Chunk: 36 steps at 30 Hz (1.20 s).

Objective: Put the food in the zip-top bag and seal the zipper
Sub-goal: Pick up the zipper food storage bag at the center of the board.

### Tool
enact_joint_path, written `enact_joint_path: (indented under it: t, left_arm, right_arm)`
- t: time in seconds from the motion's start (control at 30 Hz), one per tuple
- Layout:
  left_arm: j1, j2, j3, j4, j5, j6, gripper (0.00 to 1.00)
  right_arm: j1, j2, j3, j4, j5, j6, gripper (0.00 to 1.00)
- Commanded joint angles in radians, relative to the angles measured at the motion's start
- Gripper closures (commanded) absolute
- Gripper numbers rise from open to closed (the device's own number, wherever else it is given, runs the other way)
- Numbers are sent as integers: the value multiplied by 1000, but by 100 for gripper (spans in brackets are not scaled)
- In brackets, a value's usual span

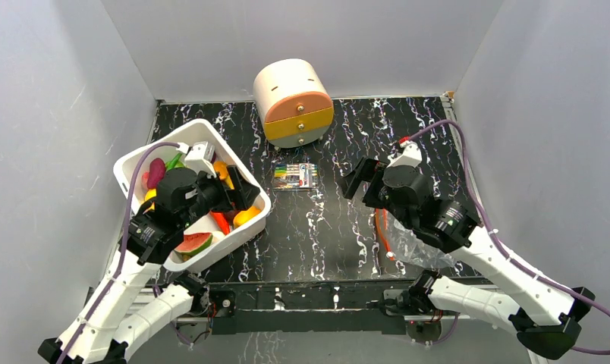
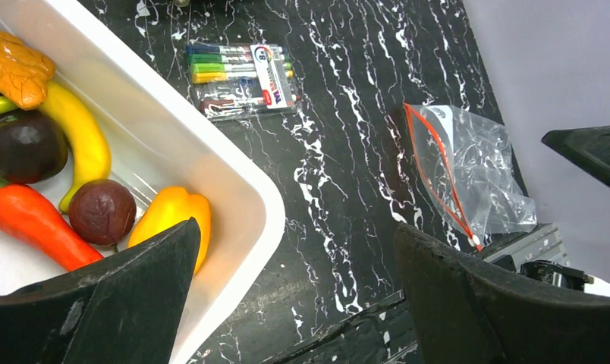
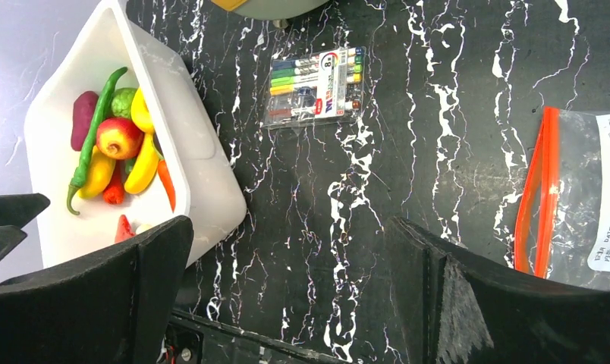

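Food (image 1: pixel 193 244) is sitting in the bin (image 1: pixel 211 130) in the top view, left gripper (image 1: pixel 241 193) hanging wide open and empty over it, right gripper (image 1: pixel 359 180) gaping empty near the bag (image 1: pixel 408 246); left wrist is showing the zipper (image 2: pixel 438 171) lying on the table (image 2: pixel 347 152), right wrist is showing bag and bin well apart.

A robot test cell in a lab: plain grey panels (image 1: pixel 59 114) wall in a black marble-patterned tabletop (image 1: pixel 325 227) on three sides, with cabled robot arms (image 1: pixel 507 265) bolted at its near edge. Props sit on it: a white bin (image 1: pixel 241 231) of toy food (image 1: pixel 193 243) under the left tool (image 1: pixel 240 191), a pen pack (image 1: pixel 295 176) between it and the right tool (image 1: pixel 360 180), and a small round drawer unit (image 1: pixel 293 102) beyond both.
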Motion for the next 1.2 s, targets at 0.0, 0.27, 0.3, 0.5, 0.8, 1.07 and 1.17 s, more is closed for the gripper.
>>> enact_joint_path:
  t: [0.0,0.27,0.3,0.5,0.8,1.07,1.17]
  left_arm:
    - [8,5,-10,0,-1,32,2]
    - [7,19,-21,12,28,63,2]
    - [7,19,-23,11,26,67,2]
    - [7,24,-28,-13,-17,100,2]
    - [8,-13,-55,-9,-73,102,2]
    - [7,-48,-66,-25,-117,78,2]
    - [7,-63,-74,-30,-119,68,2]
  right_arm:
    - [5,-38,1,39,46,3,2]
    - [5,-34,9,-38,105,22,2]
    - [5,-28,12,-58,119,30,2]
    - [6,36,39,-197,187,97,2]
    - [6,201,42,-379,290,190,25]
    - [-5,380,19,-429,355,192,51]
    - [-21,449,17,-451,387,198,56]
